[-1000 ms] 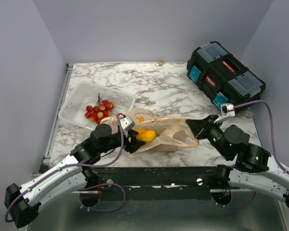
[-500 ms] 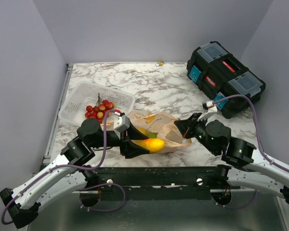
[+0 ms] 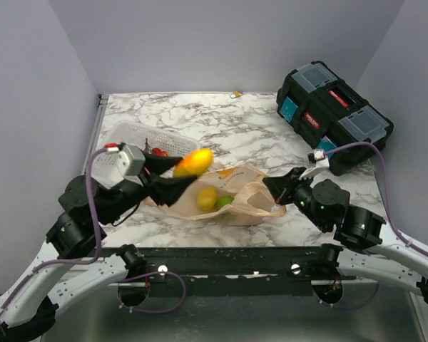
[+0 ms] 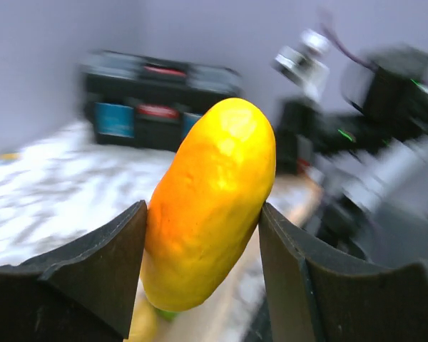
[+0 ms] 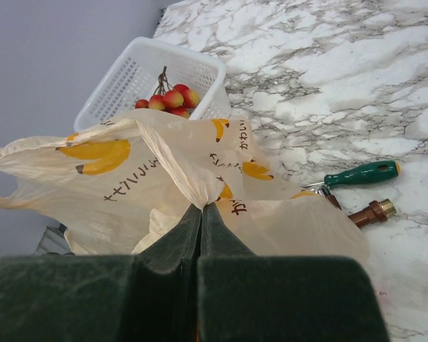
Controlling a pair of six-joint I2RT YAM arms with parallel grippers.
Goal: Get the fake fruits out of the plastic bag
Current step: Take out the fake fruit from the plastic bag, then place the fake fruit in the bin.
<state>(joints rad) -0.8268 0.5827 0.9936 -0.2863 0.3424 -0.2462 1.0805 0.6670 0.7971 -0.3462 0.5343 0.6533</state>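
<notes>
My left gripper [image 3: 180, 172] is shut on the orange-yellow oblong fruit [image 3: 193, 162] and holds it in the air above the bag's left end; the fruit fills the left wrist view [image 4: 210, 199] between my two fingers. The peach-beige plastic bag [image 3: 232, 199] with banana prints lies at the table's front middle. A yellow lemon [image 3: 207, 197] and a green round fruit [image 3: 224, 202] lie in its open mouth. My right gripper [image 3: 274, 191] is shut on a pinched fold of the bag [image 5: 164, 157] at its right end. The small red fruits are in the white basket.
A white mesh basket [image 3: 121, 142] with a berry bunch [image 5: 170, 98] stands back left, partly behind my left arm. A black toolbox [image 3: 333, 114] stands back right. A green-handled tool [image 5: 360, 173] and a brown-handled one [image 5: 371, 211] lie on the marble beside the bag.
My left gripper has pulled the orange-yellow fruit out of the bag and lifted it up and to the left. The right gripper keeps hold of the bag, barely moved.
</notes>
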